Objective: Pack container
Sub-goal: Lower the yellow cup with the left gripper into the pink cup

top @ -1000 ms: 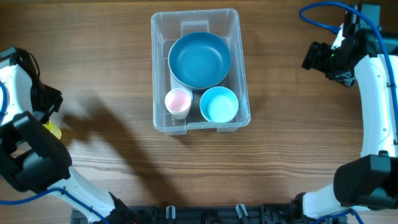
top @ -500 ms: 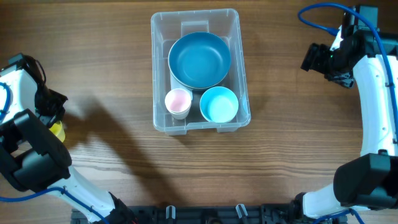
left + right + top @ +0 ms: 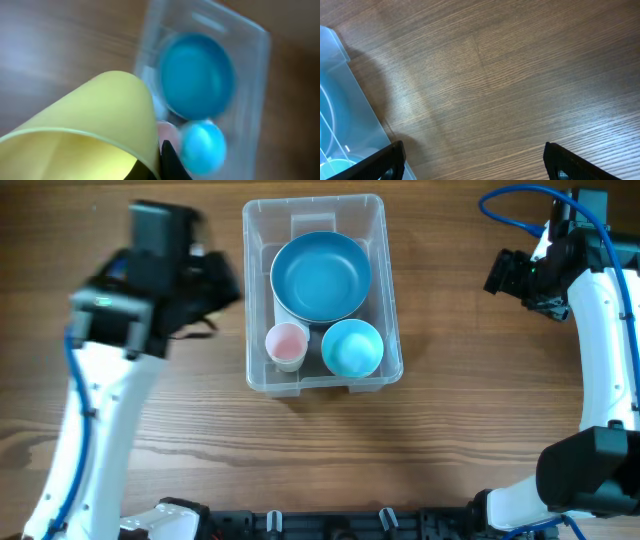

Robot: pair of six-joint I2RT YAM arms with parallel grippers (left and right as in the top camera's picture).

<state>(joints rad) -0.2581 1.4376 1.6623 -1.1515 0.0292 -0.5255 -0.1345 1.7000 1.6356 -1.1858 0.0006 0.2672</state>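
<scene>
- The container (image 3: 386,280) sits mid-table (image 3: 450,430), towards the far edge.
- It holds a big blue bowl (image 3: 320,277). Nearer the robot, a pink cup (image 3: 287,345) and a small blue bowl (image 3: 352,348) stand side by side.
- The left gripper (image 3: 215,280), blurred, is just beside the container's left wall. It pinches a yellow cup (image 3: 85,135), and one dark finger (image 3: 170,161) shows at the cup's side.
- The right gripper (image 3: 472,152) is well to the right of the container. Its fingers are spread wide over bare wood and hold nothing.
</scene>
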